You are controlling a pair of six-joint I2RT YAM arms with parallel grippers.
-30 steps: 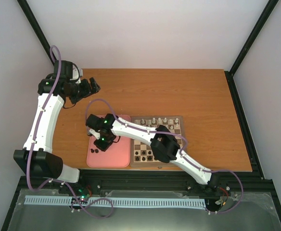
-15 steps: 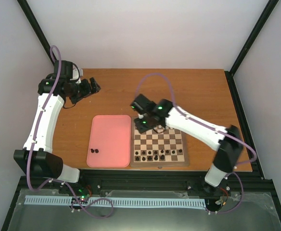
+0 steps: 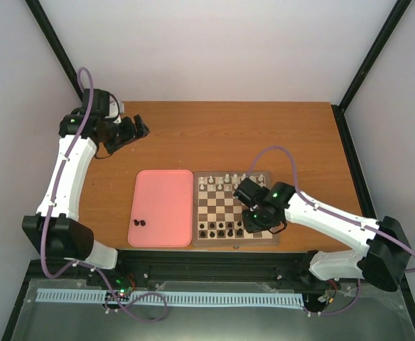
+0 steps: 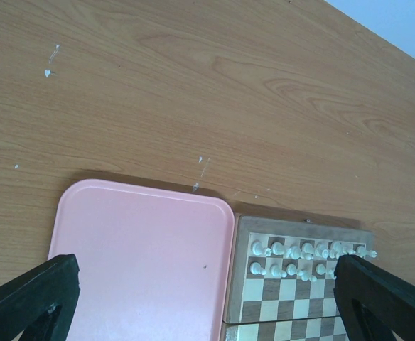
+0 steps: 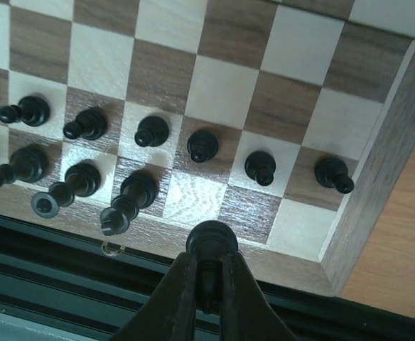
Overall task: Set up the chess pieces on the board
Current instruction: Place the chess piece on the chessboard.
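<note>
The right gripper (image 5: 209, 280) is clamped shut on a black chess piece (image 5: 211, 241). At the bottom centre of the right wrist view, that piece hangs over the near row of the board (image 5: 222, 89). A second ago this arm was over the pink tray (image 3: 161, 192) at the left of the top view. Now it sits at the board's lower right, so we judge that one more piece has been carried over and awaits setting down.

Two black pieces (image 3: 141, 222) remain on the tray. For room, we count three back-row squares that look free. A pawn row (image 5: 202, 145) stands just above them and a tall piece (image 5: 126, 202) just to their left. The raised border (image 5: 389, 142) closes the right and bottom. The left gripper (image 3: 138, 128) hangs spread open at upper left, well apart.
</note>
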